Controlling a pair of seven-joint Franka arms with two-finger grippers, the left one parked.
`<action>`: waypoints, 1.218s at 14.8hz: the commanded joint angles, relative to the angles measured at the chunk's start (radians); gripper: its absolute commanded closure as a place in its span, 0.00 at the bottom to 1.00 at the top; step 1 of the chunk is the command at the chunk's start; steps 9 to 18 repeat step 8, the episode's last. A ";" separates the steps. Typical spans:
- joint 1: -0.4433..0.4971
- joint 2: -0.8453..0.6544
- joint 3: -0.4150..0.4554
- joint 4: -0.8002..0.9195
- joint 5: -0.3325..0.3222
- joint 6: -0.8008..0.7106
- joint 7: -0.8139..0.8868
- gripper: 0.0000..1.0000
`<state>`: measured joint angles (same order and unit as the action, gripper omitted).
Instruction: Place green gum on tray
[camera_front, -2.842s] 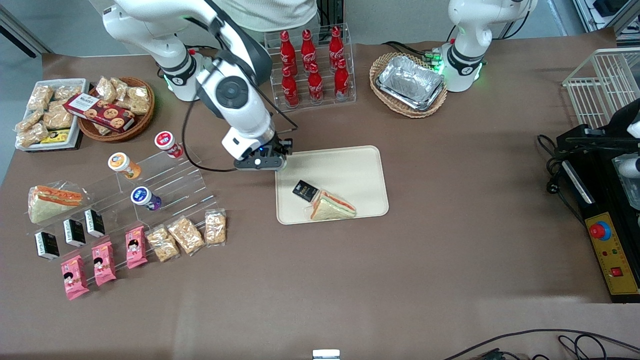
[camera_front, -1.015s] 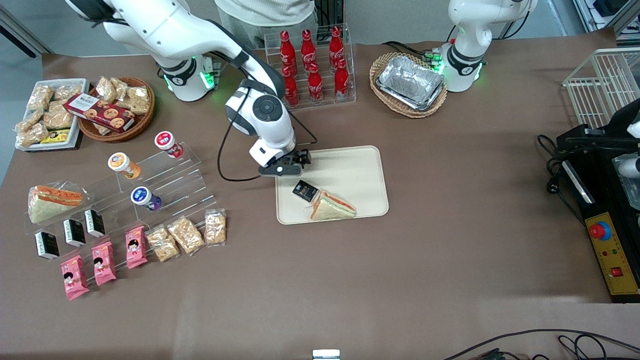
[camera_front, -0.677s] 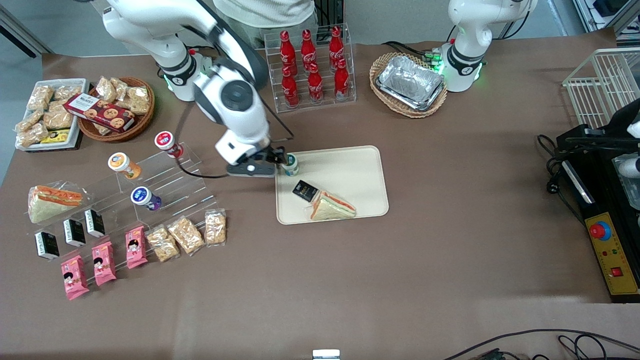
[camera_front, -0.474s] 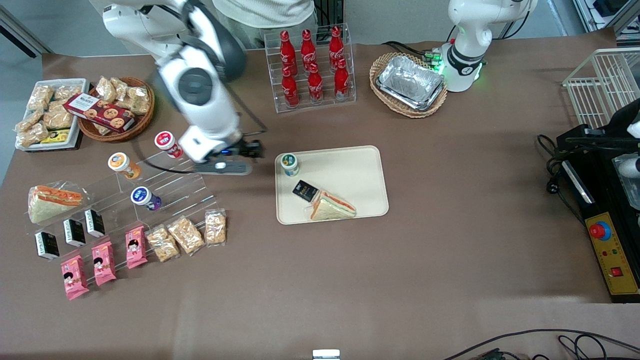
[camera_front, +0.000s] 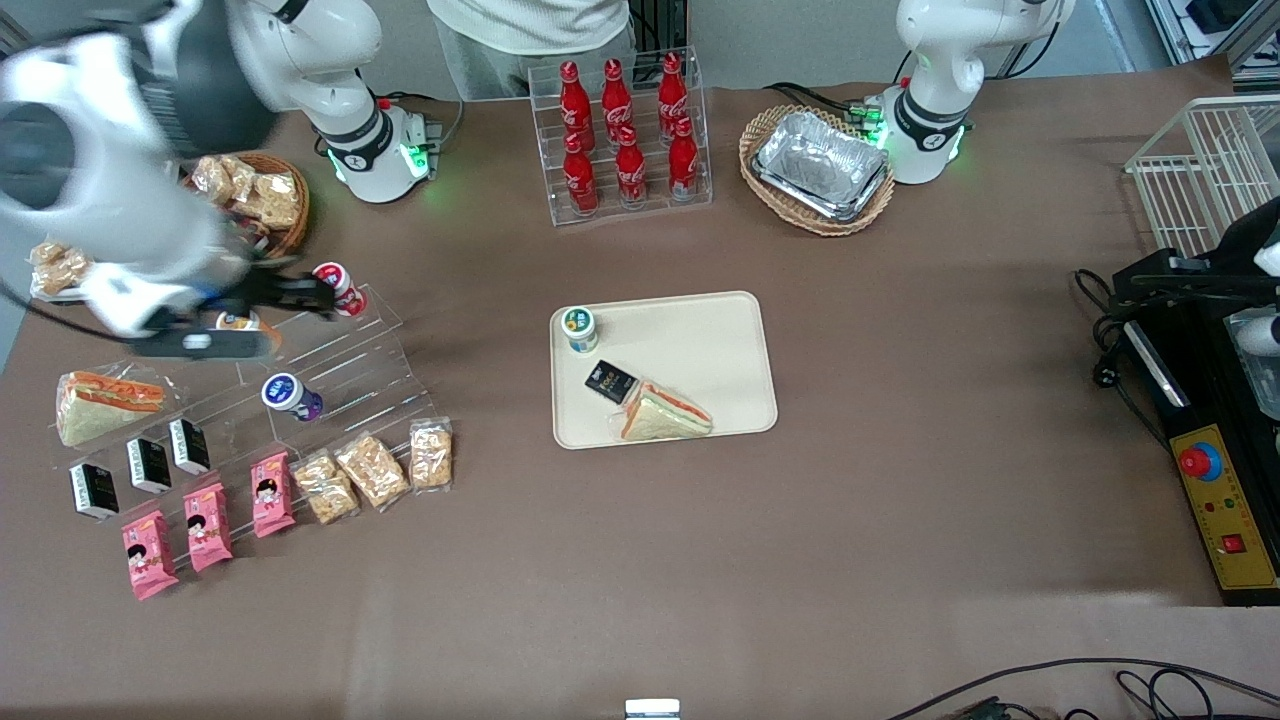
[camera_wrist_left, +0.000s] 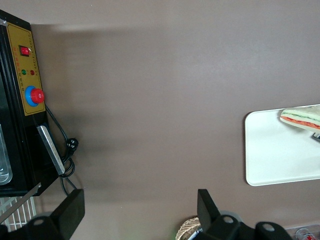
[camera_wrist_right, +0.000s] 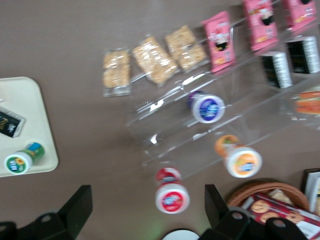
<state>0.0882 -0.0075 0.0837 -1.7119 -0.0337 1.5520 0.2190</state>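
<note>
The green gum (camera_front: 579, 328), a small white canister with a green lid, stands upright on the cream tray (camera_front: 700, 340), in the tray corner nearest the working arm's end and farthest from the front camera. It also shows in the right wrist view (camera_wrist_right: 22, 159), on the tray's corner (camera_wrist_right: 25, 105). My gripper (camera_front: 310, 293) is open and empty, up above the clear stepped stand toward the working arm's end of the table, well apart from the gum. In the right wrist view the gripper (camera_wrist_right: 147, 207) hangs over a red-lidded canister (camera_wrist_right: 172, 197).
A black packet (camera_front: 610, 381) and a wrapped sandwich (camera_front: 665, 412) lie on the tray, nearer the front camera than the gum. The clear stand (camera_front: 340, 370) holds red-lidded (camera_front: 333, 283), orange-lidded (camera_front: 240, 322) and purple-lidded (camera_front: 290, 395) canisters. A cola bottle rack (camera_front: 622, 130) and a foil-tray basket (camera_front: 818, 168) stand farther back.
My gripper let go of the green gum on the tray, then swung away fast toward the working arm's end, rising over the clear stand. The gum stays upright where it was left.
</note>
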 joint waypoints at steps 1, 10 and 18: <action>0.004 0.003 -0.120 0.067 0.015 -0.046 -0.098 0.00; 0.001 0.043 -0.228 0.127 0.055 -0.026 -0.125 0.00; 0.001 0.043 -0.228 0.127 0.055 -0.026 -0.125 0.00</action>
